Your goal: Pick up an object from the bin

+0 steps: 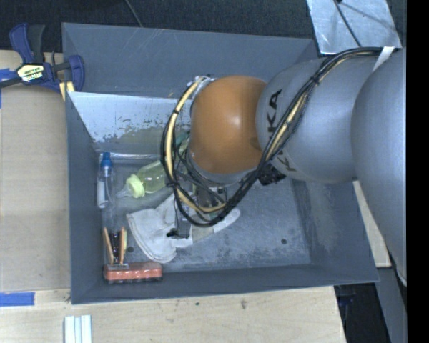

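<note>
The gripper (180, 229) hangs low in the grey bin (272, 238), mostly hidden under the rounded orange cover (225, 123) and loops of black and yellow cables (173, 145) at the wrist. Whether it is wide or narrow cannot be told. Its dark tip sits over the middle of a crumpled white cloth (151, 236), which spreads out to the gripper's left and right and just beneath it. Up and to the left of the gripper lies a yellow-green baby bottle (146, 181). Farther left is a clear tube with a blue cap (104, 177). Down and to the left, against the bin's wall, lie a small orange-and-black tool (114, 244) and a reddish-brown bar (133, 271). On the silver arm (329, 120) the letters "KA" can be read, with cables crossing the rest.
</note>
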`<state>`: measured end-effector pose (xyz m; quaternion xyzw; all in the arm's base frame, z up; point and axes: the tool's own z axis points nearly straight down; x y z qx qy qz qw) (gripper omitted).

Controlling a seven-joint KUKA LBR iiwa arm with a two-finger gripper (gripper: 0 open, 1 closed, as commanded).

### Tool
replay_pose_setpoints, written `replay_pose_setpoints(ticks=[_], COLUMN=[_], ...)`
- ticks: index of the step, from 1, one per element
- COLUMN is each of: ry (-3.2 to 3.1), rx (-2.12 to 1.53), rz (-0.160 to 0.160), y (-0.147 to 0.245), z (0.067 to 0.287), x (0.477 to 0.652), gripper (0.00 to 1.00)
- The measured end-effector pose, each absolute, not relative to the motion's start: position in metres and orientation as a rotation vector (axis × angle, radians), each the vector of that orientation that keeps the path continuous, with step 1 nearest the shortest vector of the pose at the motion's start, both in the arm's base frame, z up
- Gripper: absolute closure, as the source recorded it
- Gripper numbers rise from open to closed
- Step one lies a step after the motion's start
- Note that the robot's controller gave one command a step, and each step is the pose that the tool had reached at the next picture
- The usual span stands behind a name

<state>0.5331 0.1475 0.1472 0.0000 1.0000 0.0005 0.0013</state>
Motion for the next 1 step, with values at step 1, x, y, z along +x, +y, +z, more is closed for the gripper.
replay_pose_setpoints(ticks=[1], ry=[3.141], rx=[-0.107], rz=[-0.002], y=[0.127], z=[0.0753], x=[0.5518], gripper=[0.0])
